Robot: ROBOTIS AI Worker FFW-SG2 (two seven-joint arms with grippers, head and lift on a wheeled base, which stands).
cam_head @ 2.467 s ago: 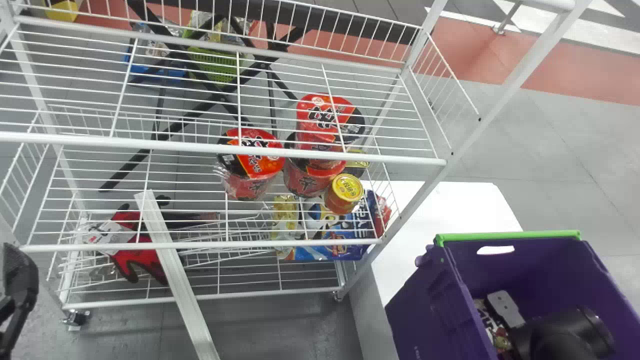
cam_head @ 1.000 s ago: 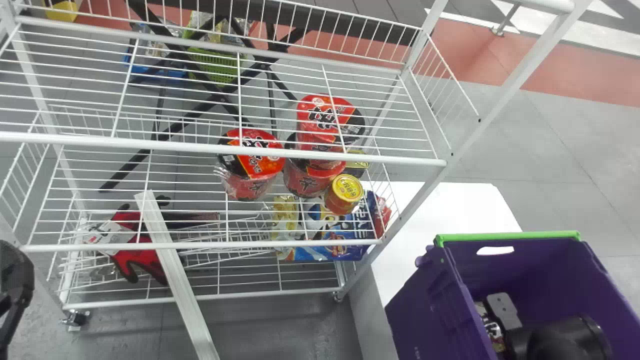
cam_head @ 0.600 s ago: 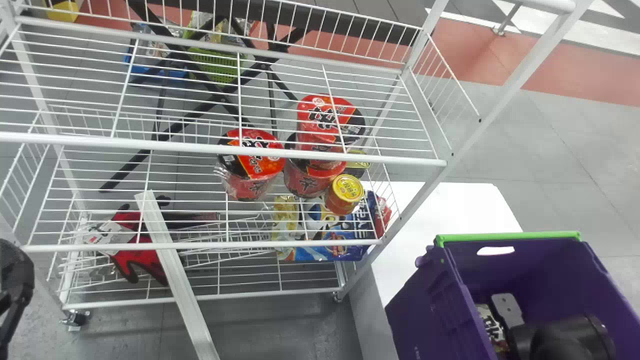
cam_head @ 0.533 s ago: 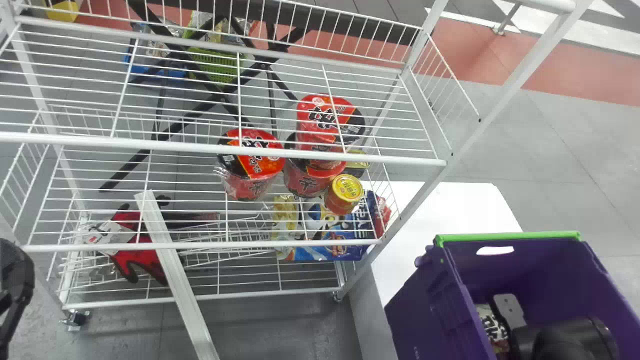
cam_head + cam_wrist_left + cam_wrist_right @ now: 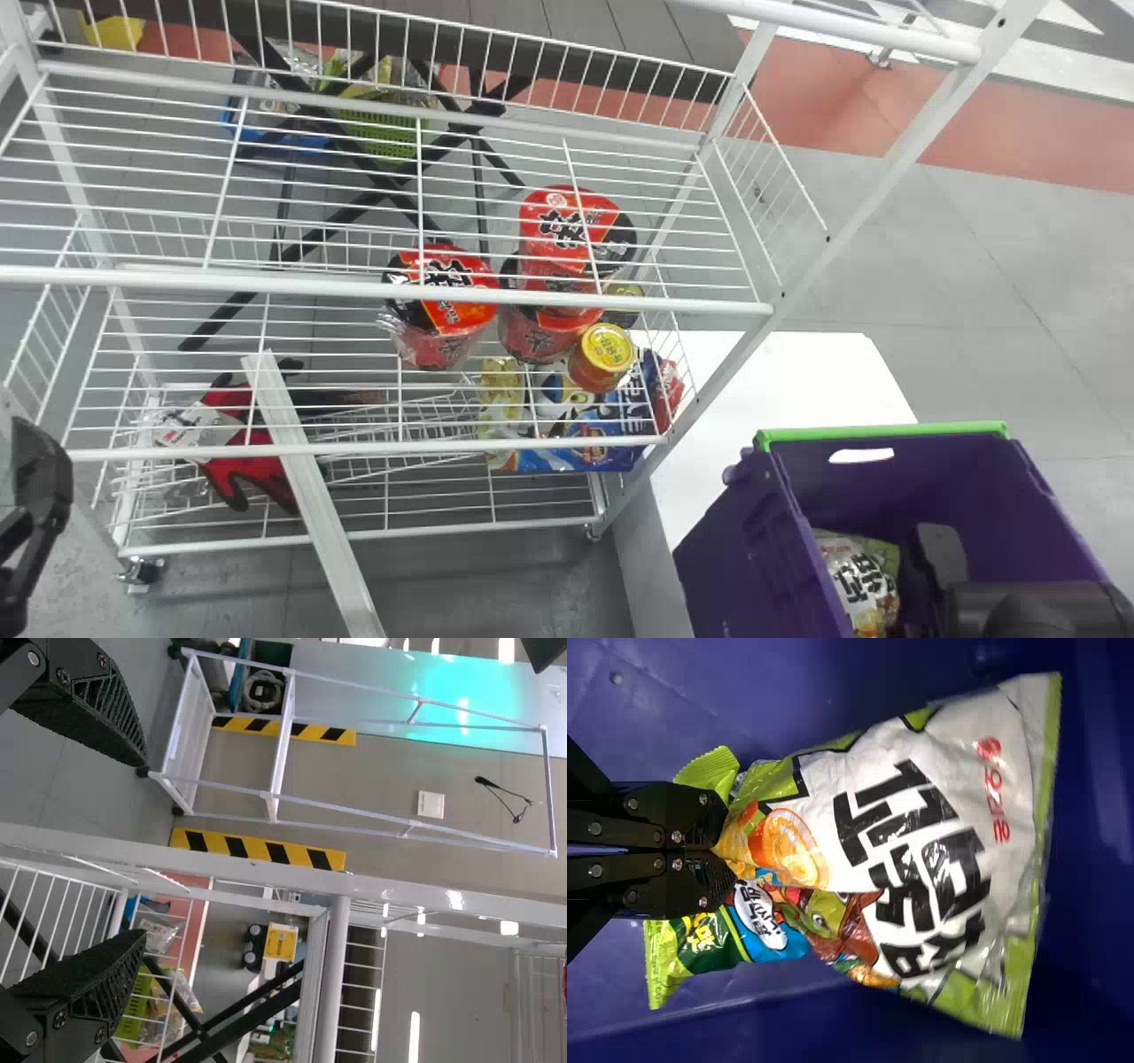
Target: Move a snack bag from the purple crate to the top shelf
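Observation:
In the head view my right gripper (image 5: 942, 554) is inside the purple crate (image 5: 802, 567), at lower right, beside a white and green snack bag (image 5: 858, 585). The right wrist view has my right gripper (image 5: 728, 850) pinching one end of this snack bag (image 5: 921, 842), which spreads out beyond the fingertips. The bag's green and brown printed end is crumpled. My left gripper (image 5: 34, 514) is at the left edge of the head view; in the left wrist view the left gripper (image 5: 144, 846) stands open before the rack. An upper wire shelf (image 5: 354, 291) spans the head view.
Red noodle cups (image 5: 443, 283) and a yellow-lidded can (image 5: 607, 347) stand below the upper wire shelf. Lower down are red gloves (image 5: 235, 443) and a blue package (image 5: 576, 452). The crate is beside a white surface (image 5: 780, 381). A slanted post (image 5: 886, 177) rises between shelf and crate.
The rack and crate have shifted slightly down and left in the head view. My right gripper has moved rightward relative to the crate, and more of the snack bag is visible.

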